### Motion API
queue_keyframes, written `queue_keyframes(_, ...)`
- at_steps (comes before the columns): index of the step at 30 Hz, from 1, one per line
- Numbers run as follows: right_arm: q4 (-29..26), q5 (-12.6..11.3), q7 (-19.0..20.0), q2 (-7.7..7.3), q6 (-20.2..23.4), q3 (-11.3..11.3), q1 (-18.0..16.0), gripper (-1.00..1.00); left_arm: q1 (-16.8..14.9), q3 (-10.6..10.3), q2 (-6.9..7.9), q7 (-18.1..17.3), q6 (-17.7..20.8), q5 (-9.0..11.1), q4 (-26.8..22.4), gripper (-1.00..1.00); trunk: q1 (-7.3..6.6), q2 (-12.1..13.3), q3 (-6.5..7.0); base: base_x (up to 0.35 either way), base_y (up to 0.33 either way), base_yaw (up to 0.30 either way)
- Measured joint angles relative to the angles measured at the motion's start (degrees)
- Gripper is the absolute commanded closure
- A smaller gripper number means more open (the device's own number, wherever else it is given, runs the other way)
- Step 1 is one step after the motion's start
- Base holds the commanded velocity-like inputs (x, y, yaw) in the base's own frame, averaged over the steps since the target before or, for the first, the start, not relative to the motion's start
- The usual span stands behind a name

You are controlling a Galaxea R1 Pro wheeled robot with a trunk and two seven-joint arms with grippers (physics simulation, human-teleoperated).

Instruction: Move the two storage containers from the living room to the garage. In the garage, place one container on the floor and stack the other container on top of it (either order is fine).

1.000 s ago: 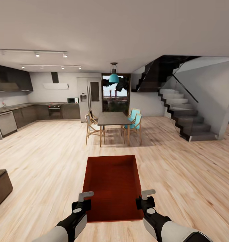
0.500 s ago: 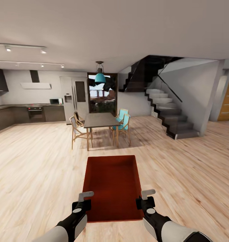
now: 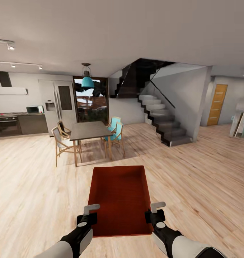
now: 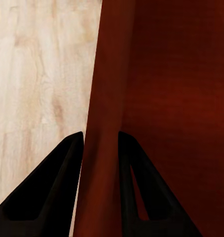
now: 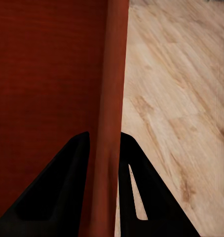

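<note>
An orange-red storage container point(image 3: 120, 199) is held out in front of me above the light wood plank floor. My left gripper point(image 3: 89, 214) is shut on its left wall, and my right gripper point(image 3: 155, 212) is shut on its right wall. In the left wrist view the thin red wall point(image 4: 104, 148) runs between the two dark fingers point(image 4: 57, 182). The right wrist view shows the same: the container wall point(image 5: 109, 123) is pinched between the dark fingers point(image 5: 62, 182). The bin is empty inside.
A dark dining table point(image 3: 88, 130) with wooden and teal chairs stands ahead on the left. A dark staircase point(image 3: 161, 118) rises ahead on the right. An orange door point(image 3: 215, 104) is at the far right. Kitchen cabinets point(image 3: 18, 123) line the far left wall.
The whole view has swung to the right: table, kitchen and stairs slid leftward and an orange door came into sight. The container and both grippers keep the same place in the picture.
</note>
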Motion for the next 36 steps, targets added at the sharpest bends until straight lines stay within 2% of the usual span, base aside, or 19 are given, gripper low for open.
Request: queue_keyframes(36, 0.0, 0.0, 0.0, 0.0, 0.0, 0.0, 0.0, 1.0, 0.0, 0.0, 0.01, 0.0, 0.0, 0.0, 0.0, 1.0, 0.0, 0.0, 0.0, 0.321, 0.0, -0.274)
